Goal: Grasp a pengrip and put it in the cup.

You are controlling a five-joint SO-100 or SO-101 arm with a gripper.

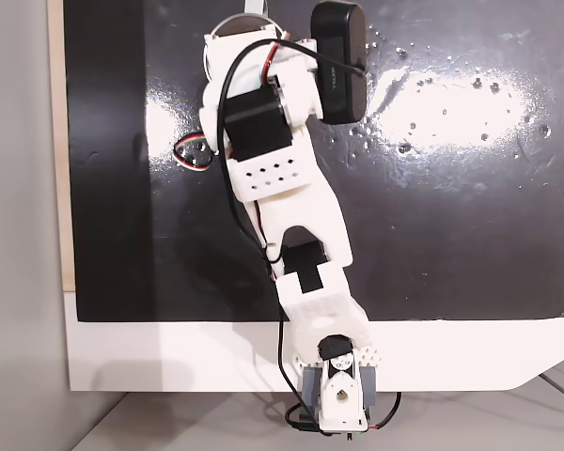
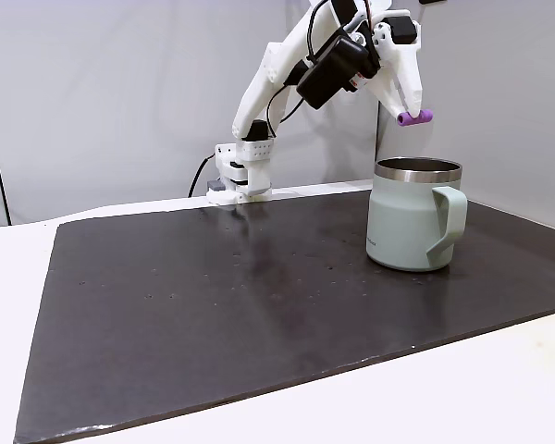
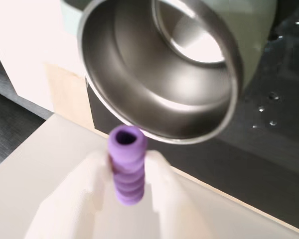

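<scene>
The pengrip (image 2: 416, 117), a small purple ribbed cylinder, is held in the air above the cup (image 2: 412, 222). My gripper (image 2: 409, 116) is shut on it, pointing down from the upper right of that fixed view. The cup has a pale grey-green outside, a shiny steel rim and a handle facing right. In the wrist view the pengrip (image 3: 127, 167) sticks out between my two white fingers (image 3: 162, 174), and the cup's steel inside (image 3: 154, 74) opens just beyond its tip. From above, my arm covers most of the cup, leaving an arc of the rim (image 1: 227, 28).
A black mat (image 2: 213, 305) covers the white table (image 2: 499, 388). Small shiny droplets (image 1: 451, 103) dot the mat at the right of the top-down view. My arm's base (image 2: 240, 176) stands at the mat's far edge, well to the left of the cup.
</scene>
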